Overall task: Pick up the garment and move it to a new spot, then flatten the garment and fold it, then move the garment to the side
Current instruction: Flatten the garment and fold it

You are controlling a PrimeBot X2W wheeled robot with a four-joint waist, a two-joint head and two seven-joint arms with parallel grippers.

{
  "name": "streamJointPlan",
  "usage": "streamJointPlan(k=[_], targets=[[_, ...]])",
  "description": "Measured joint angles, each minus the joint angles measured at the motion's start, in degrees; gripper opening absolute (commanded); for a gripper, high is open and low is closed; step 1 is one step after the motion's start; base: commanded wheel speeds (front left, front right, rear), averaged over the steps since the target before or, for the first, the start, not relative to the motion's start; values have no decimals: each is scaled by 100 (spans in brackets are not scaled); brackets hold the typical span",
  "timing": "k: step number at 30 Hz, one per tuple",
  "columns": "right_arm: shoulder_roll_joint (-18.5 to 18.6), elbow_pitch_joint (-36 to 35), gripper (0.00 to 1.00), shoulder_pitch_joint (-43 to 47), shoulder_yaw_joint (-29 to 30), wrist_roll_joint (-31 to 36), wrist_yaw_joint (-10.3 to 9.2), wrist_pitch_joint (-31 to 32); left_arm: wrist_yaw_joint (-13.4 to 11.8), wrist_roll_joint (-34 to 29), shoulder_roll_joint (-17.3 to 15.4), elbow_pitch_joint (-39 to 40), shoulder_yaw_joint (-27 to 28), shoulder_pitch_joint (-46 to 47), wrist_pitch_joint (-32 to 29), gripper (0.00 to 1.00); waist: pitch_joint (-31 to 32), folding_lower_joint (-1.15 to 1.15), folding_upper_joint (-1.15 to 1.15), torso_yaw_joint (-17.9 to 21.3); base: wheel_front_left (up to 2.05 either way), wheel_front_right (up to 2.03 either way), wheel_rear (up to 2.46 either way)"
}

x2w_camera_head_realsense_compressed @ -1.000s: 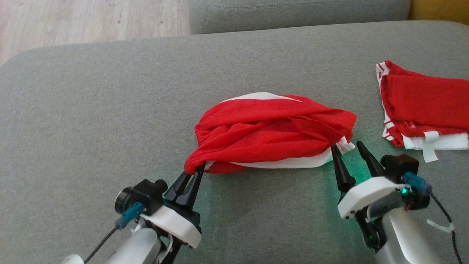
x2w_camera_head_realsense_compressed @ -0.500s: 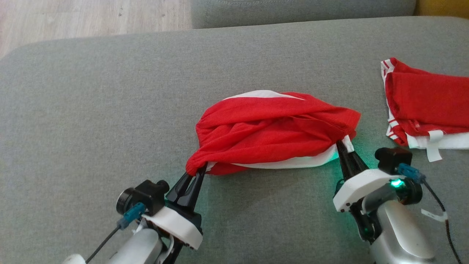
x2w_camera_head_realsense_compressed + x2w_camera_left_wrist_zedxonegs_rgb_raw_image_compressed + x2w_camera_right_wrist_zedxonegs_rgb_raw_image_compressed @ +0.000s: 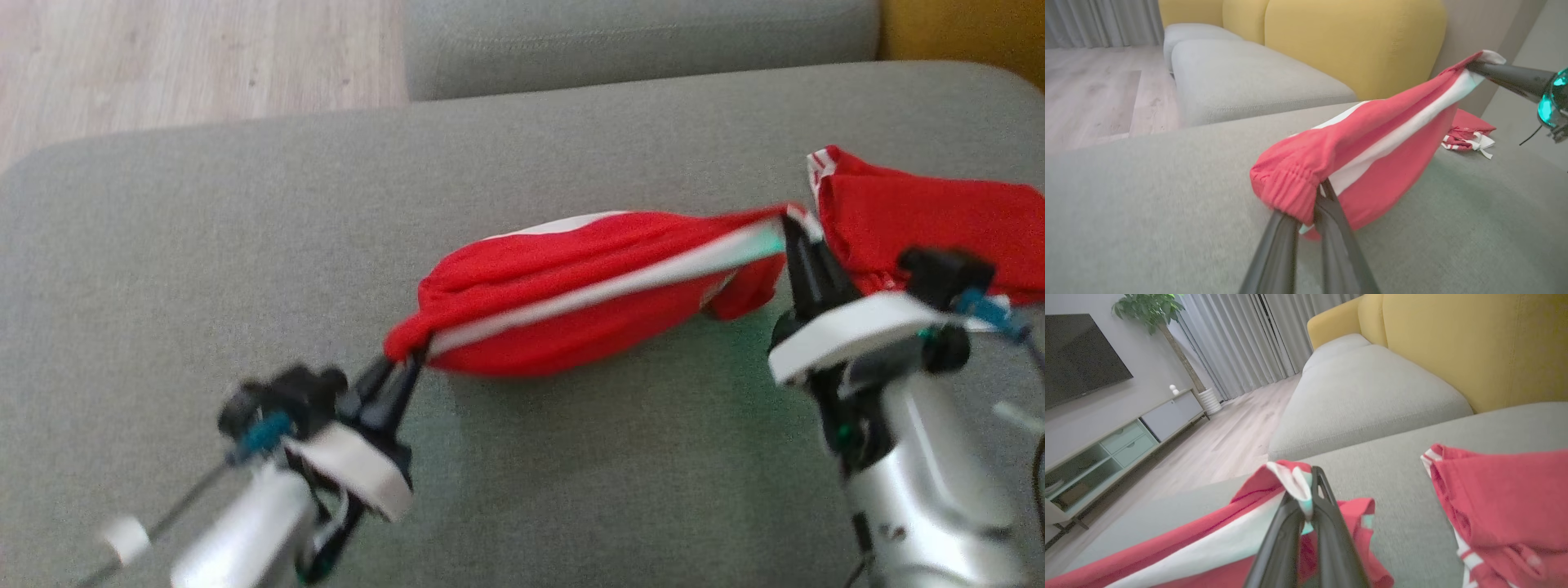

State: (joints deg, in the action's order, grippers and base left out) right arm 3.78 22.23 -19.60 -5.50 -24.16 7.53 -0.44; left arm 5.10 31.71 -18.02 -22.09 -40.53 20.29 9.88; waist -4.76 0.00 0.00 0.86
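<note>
garment [image 3: 571, 302]: red with white stripe, hanging stretched just over the grey cushion [image 3: 245, 229]
axis: left-right, right end higher
left gripper [image 3: 402, 365]: mine, clamped on its elastic end
right gripper [image 3: 790, 220]: mine, pinching its white corner

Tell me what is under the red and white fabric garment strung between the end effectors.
The grey woven sofa cushion shows beneath the garment, nothing else visible. The patch directly below its sagging middle is covered, so whether cloth touches there cannot be told.
</note>
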Motion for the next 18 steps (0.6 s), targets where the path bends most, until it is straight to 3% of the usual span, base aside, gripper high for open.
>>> streamJointPlan(k=[7, 18], targets=[[129, -784, 0, -766, 36, -198, 0, 806, 151, 93, -430, 428, 94, 1356, -809, 0, 351, 0, 0, 89, 0, 0, 0], [37, -820, 0, -1852, 611, 415, 0, 1386, 212, 448, -699, 464, 182, 2803, -1393, 0, 738, 0, 0, 222, 0, 0, 0]])
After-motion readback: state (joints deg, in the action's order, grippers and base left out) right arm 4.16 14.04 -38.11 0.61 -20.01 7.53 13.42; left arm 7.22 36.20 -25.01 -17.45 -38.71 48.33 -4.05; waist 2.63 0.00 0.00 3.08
